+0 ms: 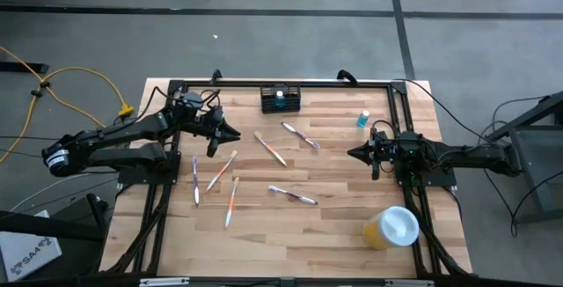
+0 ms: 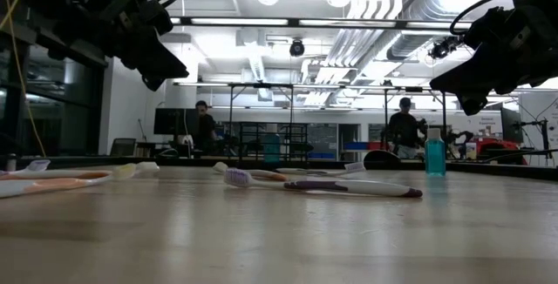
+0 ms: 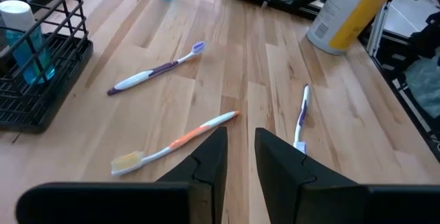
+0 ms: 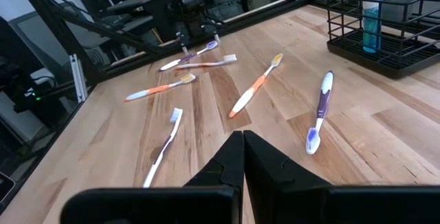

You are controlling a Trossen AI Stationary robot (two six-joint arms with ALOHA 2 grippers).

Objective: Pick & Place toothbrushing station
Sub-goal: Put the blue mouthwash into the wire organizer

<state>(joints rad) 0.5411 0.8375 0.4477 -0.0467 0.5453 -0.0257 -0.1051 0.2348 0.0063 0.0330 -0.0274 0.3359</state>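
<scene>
Two claws hover empty: your left claw (image 1: 236, 135) slightly parted, your right claw (image 1: 351, 153) closed. The toothbrushing station (image 1: 281, 99), a black wire caddy holding a blue bottle (image 1: 280, 99), sits at the tabletop's (image 1: 334, 225) far edge. Reaching across risks sweeping the scattered toothbrushes (image 1: 271, 149), and a tilted lift could topple the bottle.

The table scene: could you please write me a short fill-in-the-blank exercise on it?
1. The black caddy holds one ____ bottle.
2. The yellow cup lies nearest the ____ gripper.
3. The left gripper touches ____ toothbrushes.
4. The cup's lid is ____.

Missing words: blue; right; no; white
</scene>
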